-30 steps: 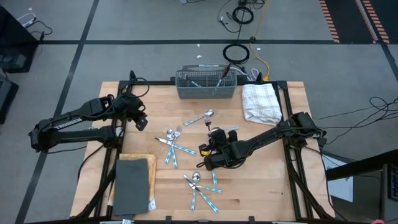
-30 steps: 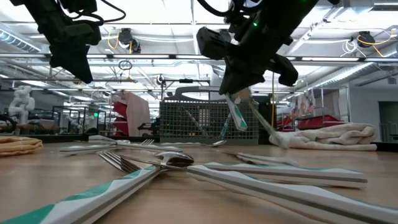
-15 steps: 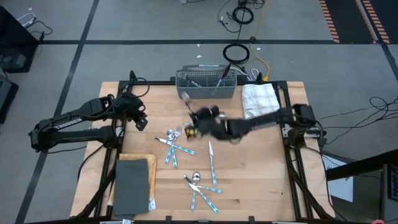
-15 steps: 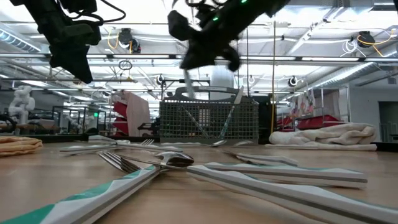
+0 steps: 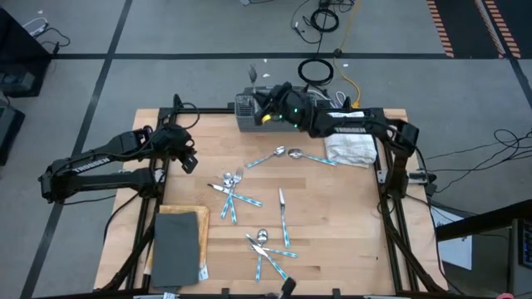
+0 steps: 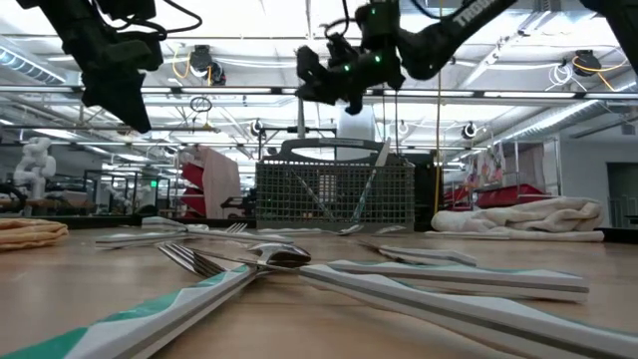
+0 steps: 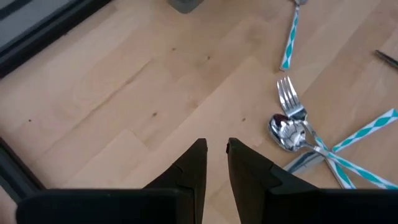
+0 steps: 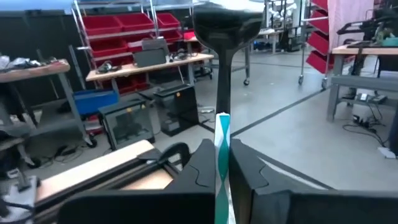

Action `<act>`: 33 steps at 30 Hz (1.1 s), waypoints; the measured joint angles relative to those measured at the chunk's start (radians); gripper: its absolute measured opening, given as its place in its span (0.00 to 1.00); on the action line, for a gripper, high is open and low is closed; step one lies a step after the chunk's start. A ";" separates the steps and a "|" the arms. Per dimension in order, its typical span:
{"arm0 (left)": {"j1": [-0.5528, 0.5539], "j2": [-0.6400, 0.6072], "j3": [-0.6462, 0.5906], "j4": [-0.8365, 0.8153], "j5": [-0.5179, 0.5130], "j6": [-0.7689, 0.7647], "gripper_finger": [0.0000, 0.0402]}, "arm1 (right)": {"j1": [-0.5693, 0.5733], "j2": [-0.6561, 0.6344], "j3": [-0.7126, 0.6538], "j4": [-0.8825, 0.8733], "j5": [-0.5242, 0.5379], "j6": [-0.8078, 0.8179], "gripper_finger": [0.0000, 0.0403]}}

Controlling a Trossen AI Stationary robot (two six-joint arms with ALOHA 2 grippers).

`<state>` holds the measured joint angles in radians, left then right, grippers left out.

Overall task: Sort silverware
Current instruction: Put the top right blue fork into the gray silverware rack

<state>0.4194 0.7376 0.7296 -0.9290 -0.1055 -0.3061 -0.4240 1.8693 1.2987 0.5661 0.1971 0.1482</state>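
Observation:
The silverware, forks, spoons and knives with blue-striped handles, lies scattered mid-table (image 5: 233, 188), nearer the front (image 5: 268, 248) and toward the far side (image 5: 279, 154). My right gripper (image 5: 258, 95) is raised over the grey mesh basket (image 6: 334, 194) at the table's far edge, shut on a spoon (image 8: 222, 74). In the low view it (image 6: 347, 70) hangs well above the basket's rim. My left gripper (image 7: 216, 149) hovers over bare wood at the table's left (image 5: 188, 159), its fingers a narrow gap apart with nothing between them. My right gripper pinches the spoon's striped handle (image 8: 222, 138) between its two fingers. The fingers lie about level, coming from the table's right, and the spoon stands roughly upright across them. Its bowl (image 8: 227, 25) sticks up above the fingertips. The spoon is lifted clear, above the basket.
A white folded towel (image 5: 349, 143) lies at the far right. A dark grey mat on a wooden board (image 5: 179, 246) sits at the near left corner. Several pieces stand inside the basket (image 6: 371, 189). Bare wood shows at the table's right side (image 5: 349, 224).
My right gripper has carried the spoon from the middle of the table up and toward the far edge, ending over the basket. It has tipped from pointing down to about level. One other spoon has shifted toward the towel; the rest of the silverware lies where it was.

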 joint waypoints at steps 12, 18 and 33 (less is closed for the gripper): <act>0.000 0.000 0.000 0.008 -0.009 0.000 0.17 | -0.086 0.055 0.000 -0.008 -0.129 -0.076 0.00; 0.000 0.000 0.000 0.008 -0.012 0.006 0.17 | -0.089 0.127 0.000 0.017 -0.140 -0.086 0.00; 0.000 0.000 0.000 0.005 -0.013 0.007 0.17 | -0.086 0.155 -0.001 -0.046 -0.143 -0.029 0.20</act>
<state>0.4194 0.7376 0.7296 -0.9241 -0.1181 -0.2989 -0.5098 2.0243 1.2980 0.5198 0.0540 0.1192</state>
